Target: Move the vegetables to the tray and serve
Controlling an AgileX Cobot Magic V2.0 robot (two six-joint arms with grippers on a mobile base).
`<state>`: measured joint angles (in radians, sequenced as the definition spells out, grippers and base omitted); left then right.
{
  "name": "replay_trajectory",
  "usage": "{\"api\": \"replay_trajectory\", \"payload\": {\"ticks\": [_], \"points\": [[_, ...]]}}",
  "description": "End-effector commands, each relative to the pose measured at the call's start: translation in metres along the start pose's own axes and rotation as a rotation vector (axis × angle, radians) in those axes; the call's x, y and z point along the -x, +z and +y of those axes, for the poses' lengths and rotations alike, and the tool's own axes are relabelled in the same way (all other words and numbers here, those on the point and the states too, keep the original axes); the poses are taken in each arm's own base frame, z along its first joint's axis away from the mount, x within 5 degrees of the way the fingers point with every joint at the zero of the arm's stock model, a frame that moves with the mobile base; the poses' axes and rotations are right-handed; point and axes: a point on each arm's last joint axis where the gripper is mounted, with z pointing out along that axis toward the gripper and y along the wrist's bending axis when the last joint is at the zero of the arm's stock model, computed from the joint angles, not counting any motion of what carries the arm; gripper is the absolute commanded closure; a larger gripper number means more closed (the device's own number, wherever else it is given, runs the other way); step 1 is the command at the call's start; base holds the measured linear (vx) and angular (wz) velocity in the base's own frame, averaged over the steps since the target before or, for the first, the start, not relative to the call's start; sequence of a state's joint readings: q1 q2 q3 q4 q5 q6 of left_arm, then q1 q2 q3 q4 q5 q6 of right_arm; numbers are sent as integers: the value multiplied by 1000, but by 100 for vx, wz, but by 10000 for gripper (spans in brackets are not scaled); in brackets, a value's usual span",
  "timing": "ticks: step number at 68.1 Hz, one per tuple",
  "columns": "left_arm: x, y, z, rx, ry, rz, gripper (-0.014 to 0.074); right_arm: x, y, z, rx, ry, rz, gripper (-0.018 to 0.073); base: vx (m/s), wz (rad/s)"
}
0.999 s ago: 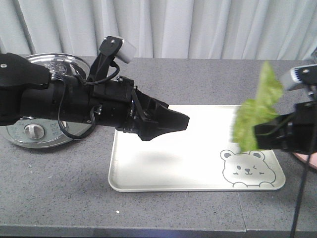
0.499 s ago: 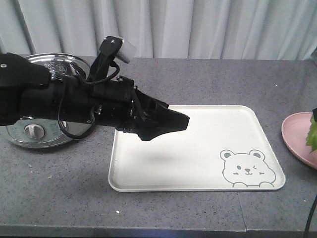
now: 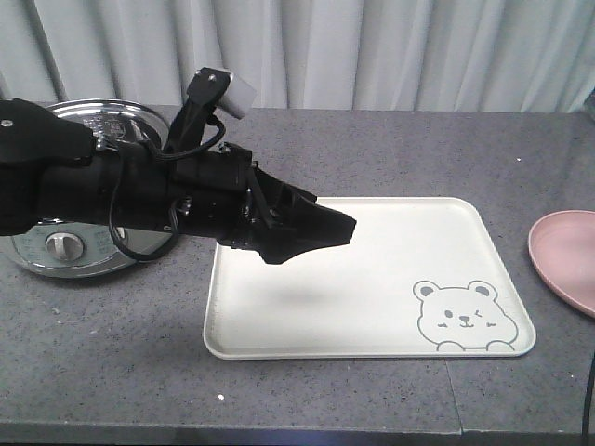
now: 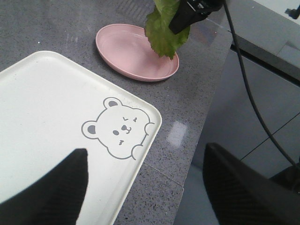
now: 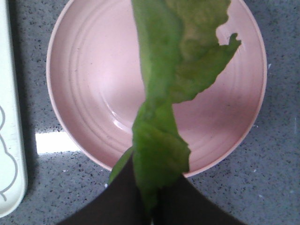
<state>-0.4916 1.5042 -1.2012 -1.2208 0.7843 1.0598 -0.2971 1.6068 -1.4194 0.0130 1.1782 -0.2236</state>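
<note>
Over the round pink plate (image 5: 84,84) at the right end of the grey speckled counter (image 3: 418,149), my right pincer (image 5: 148,192) is clamping a crinkly bright green lettuce leaf (image 5: 159,93) by one end, and the leaf is dangling above the plate; whether it is touching, I cannot tell. My left pincer (image 3: 337,228) is hovering wide and empty-handed over the left part of the large cream-white rounded-rectangle tray (image 3: 372,297), which is lying bare just left of the plate.

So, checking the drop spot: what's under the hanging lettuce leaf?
The pink plate, bare where visible. The leaf, pinched in the right fingers, hides a strip across its middle.
</note>
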Motion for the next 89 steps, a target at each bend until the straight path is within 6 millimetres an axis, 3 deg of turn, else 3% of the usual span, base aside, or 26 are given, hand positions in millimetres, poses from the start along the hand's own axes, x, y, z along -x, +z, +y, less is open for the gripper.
{"api": "replay_trajectory", "payload": {"ticks": [1, 12, 20, 33, 43, 51, 76, 83, 89], "points": [[15, -12, -14, -24, 4, -75, 92, 8, -7, -5, -30, -5, -40, 559, 0, 0], [15, -12, -14, -24, 4, -75, 92, 15, 21, -7, -17, -13, 15, 502, 0, 0], [15, -12, -14, -24, 4, -75, 92, 19, 36, -9, -22, -17, 35, 411, 0, 0], [15, -12, -14, -24, 4, -75, 92, 22, 39, -10, -28, -17, 10, 192, 0, 0], [15, -12, -14, -24, 4, -75, 92, 22, 37, -10, -29, -6, 8, 101, 0, 0], [15, -12, -14, -24, 4, -75, 92, 19, 26, -9, -31, -5, -6, 102, 0, 0], [15, -12, -14, -24, 4, -75, 92, 2, -35, -5, -66, 6, -130, 108, 0, 0], [15, -12, -14, -24, 4, -75, 92, -6, -47, -18, -87, 82, -165, 108, 0, 0], [15, -12, -14, -24, 4, -75, 92, -13, -49, -41, -98, 169, -168, 108, 0, 0]]}}
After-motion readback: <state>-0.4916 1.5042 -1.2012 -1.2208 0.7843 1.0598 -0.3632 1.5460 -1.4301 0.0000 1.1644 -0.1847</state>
